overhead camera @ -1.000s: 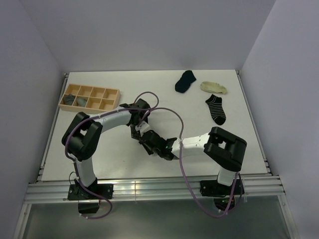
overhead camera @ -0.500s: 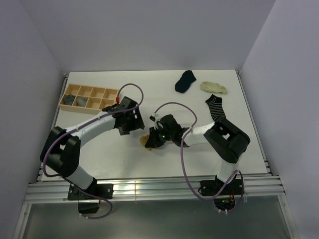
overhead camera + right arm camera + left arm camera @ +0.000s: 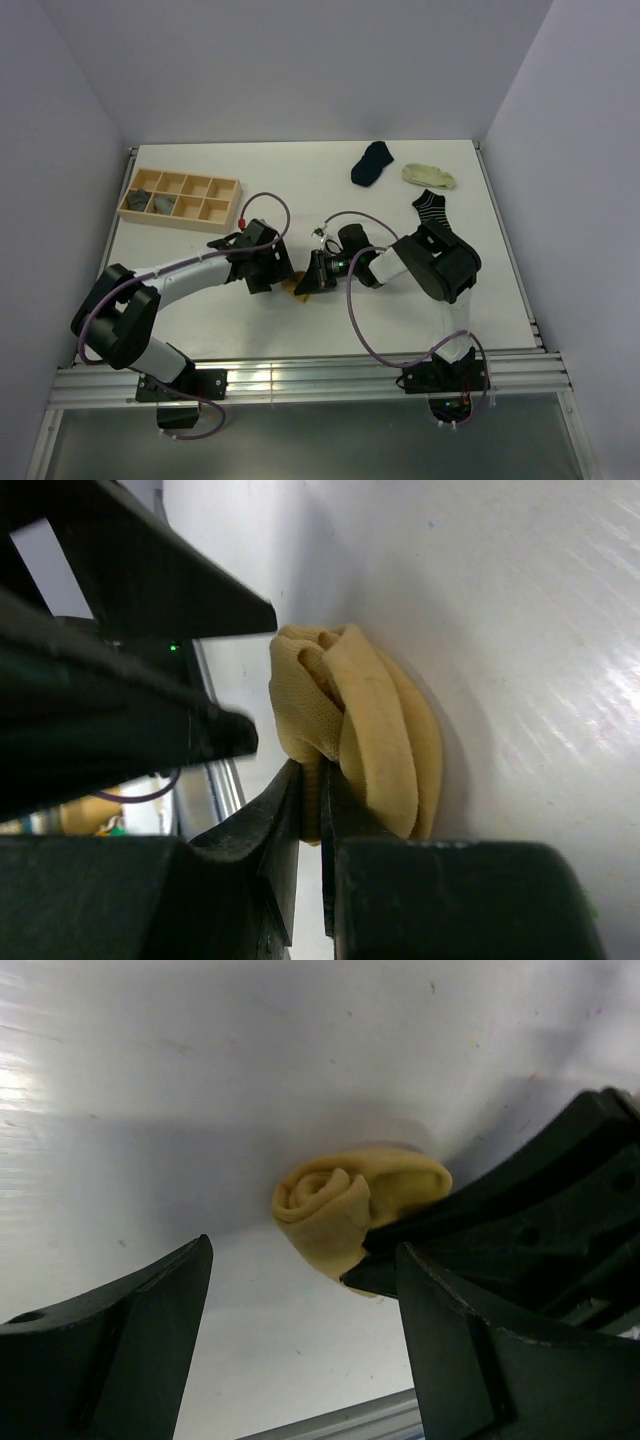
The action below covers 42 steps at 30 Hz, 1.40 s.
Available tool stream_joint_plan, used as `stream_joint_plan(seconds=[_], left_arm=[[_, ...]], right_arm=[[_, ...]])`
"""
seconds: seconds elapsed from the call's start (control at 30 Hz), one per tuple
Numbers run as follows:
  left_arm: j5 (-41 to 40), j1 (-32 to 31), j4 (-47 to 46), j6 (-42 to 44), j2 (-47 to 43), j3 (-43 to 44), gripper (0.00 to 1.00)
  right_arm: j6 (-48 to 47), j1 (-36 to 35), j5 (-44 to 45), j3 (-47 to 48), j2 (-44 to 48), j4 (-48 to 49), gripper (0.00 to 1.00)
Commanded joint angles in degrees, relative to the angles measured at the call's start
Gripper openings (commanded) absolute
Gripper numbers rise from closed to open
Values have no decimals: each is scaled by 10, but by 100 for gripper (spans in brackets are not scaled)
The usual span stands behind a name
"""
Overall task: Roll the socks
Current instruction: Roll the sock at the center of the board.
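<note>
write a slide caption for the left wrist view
Rolled yellow sock on the white table, pinched at its edge by the right gripper, with the open left gripper framing it.

mustard sock [image 3: 340,1205] part-hidden by right end effector [image 3: 310,776], tray contents [image 3: 152,202] unclear

That mustard sock [image 3: 385,730] is soft, matt knit cloth, fine-meshed; the table [image 3: 200,1050] gleams smooth, glossy white, faintly scuffed; the left gripper [image 3: 300,1260], matt black plastic; the tray [image 3: 170,218], pale bare wood.
</note>
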State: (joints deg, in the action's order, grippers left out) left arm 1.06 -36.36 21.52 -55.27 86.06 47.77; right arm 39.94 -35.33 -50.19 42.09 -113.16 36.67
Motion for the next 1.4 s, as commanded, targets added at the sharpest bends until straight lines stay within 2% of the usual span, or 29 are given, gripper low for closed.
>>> stream_joint_plan(seconds=[0.0, 0.4, 0.57, 0.8, 0.83, 0.87, 0.9, 0.93, 1.0, 1.1, 1.17, 1.2, 1.37], left_arm=[[15, -11, -43, -26, -5, -7, 78], [-26, -20, -16, -63, 53, -4, 71], [-38, -20, -17, -77, 60, -8, 65], [-40, -20, 19, -71, 85, -4, 41], [-40, -20, 22, -69, 89, -2, 31], [-40, -20, 25, -66, 92, 3, 25], [-41, -20, 35, -58, 95, 8, 20], [-43, -20, 41, -53, 102, 22, 11], [-44, -20, 65, -31, 111, 39, 2], [-48, -20, 101, 1, 135, 79, 0], [-48, -20, 115, 22, 147, 102, 0], [-46, -20, 129, 29, 151, 109, 0], [-41, -20, 164, 74, 193, 166, 0]], right_arm=[[11, 12, 6, -11, -38, -47, 0], [21, 20, 17, -11, -49, -39, 0], [24, 20, 24, -14, -51, -36, 0], [25, 20, 40, -25, -35, -31, 0], [22, 20, 44, -26, -29, -34, 1], [16, 19, 51, -29, -22, -38, 1], [12, 18, 57, -31, -14, -45, 4], [8, 18, 63, -32, 6, -51, 7], [-13, 18, 89, -40, 30, -71, 17], [-46, 12, 142, -53, 93, -110, 30], [-83, 0, 185, -56, 150, -136, 34], [-96, -7, 234, -56, 167, -165, 37], [-189, -88, 419, -46, 270, -225, 43]])
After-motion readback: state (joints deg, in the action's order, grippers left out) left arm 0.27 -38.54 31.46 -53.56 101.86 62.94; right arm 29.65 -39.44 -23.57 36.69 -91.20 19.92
